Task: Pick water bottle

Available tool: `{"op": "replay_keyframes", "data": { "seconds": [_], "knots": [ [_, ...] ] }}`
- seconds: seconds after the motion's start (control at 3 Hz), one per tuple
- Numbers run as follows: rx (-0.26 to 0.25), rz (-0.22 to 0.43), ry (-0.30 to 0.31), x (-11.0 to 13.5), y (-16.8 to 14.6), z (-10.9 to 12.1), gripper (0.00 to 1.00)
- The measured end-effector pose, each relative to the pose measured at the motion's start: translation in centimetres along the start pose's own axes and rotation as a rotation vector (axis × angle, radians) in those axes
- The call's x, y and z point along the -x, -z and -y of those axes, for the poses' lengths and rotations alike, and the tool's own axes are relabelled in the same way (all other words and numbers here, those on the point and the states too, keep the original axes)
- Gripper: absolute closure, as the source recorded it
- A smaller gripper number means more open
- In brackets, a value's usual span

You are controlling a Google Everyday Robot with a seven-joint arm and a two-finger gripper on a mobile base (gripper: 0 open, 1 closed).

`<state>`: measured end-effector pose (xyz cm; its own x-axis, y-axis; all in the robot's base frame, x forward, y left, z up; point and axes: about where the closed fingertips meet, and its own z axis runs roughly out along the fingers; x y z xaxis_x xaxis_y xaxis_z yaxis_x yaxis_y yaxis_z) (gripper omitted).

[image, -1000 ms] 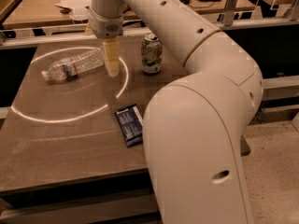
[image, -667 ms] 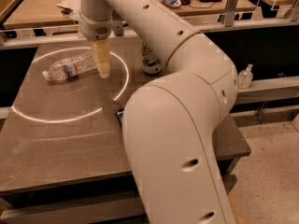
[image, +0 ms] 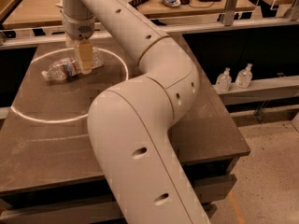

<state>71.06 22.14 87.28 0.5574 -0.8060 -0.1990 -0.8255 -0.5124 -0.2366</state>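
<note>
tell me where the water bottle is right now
In the camera view, the water bottle lies on its side at the far left of the table, inside the light ring, with the end effector covering part of its body.

Clear, crinkled plastic water bottle (image: 58,71), toward the worktop's far left corner: middle is covered by the beige gripper (image: 85,63) set over it. Dark brown worktop (image: 46,143): centre is hidden by the cream robot arm (image: 154,78); near left corner is cut off by the picture's edge.
</note>
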Motion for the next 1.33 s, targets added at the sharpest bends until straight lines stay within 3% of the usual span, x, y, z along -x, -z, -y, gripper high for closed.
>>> {"op": "replay_keyframes", "data": {
  "seconds": [0.33,0.67,1.0,1.33],
  "knots": [
    [0.020,-0.002,0.012,0.7,-1.1,0.3,0.49],
    [0.004,-0.015,0.006,-0.4,0.3,0.2,0.81],
    [-0.045,-0.032,-0.035,-3.2,3.8,-0.4,1.00],
    [-0.095,-0.032,-0.084,-6.7,8.7,-2.6,1.00]
  ]
}}
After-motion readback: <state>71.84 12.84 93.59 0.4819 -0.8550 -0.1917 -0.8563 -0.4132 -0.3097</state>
